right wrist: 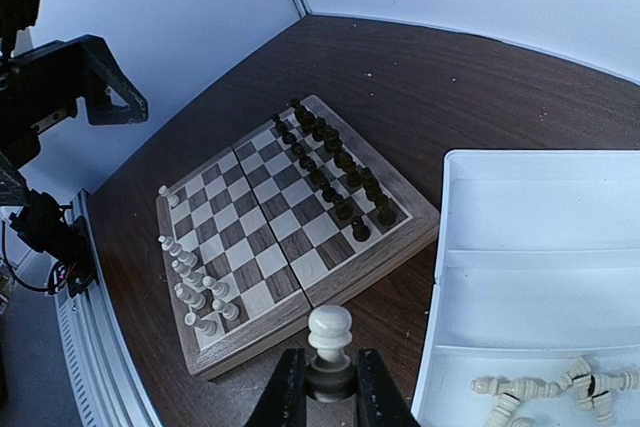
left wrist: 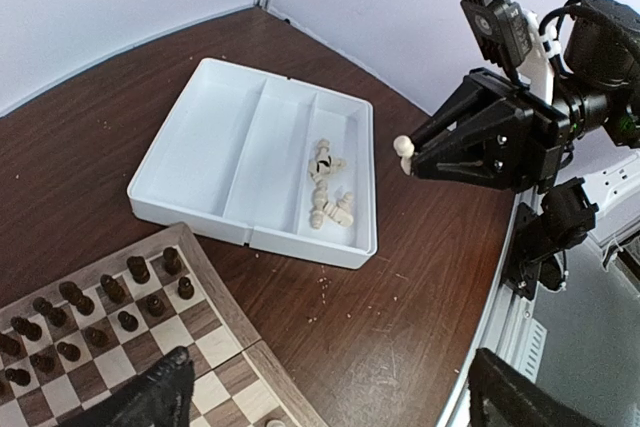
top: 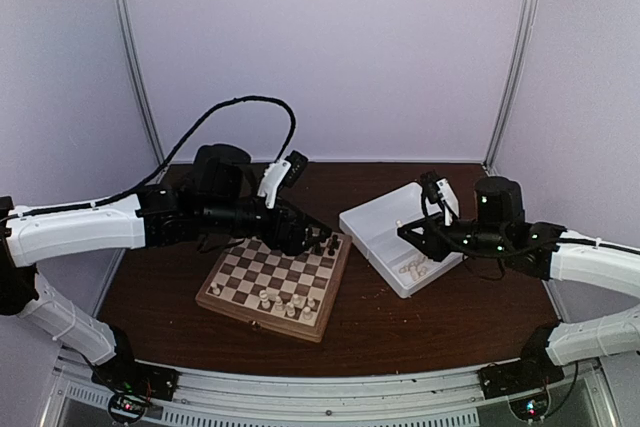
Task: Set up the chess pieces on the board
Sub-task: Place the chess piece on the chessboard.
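The board [top: 262, 319] lies at mid-table, its frame also showing in the left wrist view [left wrist: 215, 272] and the right wrist view [right wrist: 262, 333]. Several cream chess pieces [top: 285, 300] stand in a cluster near its front edge [right wrist: 190, 282], and one stands alone at a corner [right wrist: 166, 194]. More cream pieces [left wrist: 328, 192] lie in the white tray [left wrist: 220, 137]. My right gripper [right wrist: 330, 387] is shut on a cream pawn [right wrist: 330, 332] between tray and board, above the table. My left gripper [left wrist: 335, 402] is open and holds nothing, over the board's far right corner [top: 305, 237].
Dark pieces [right wrist: 335, 172] fill two rows on the board's far side [left wrist: 100, 307]. The tray [top: 385, 222] sits right of the board, with two of its compartments bare. Metal rails run along the table's near edge [top: 330, 397]. Pale walls close in the back and sides.
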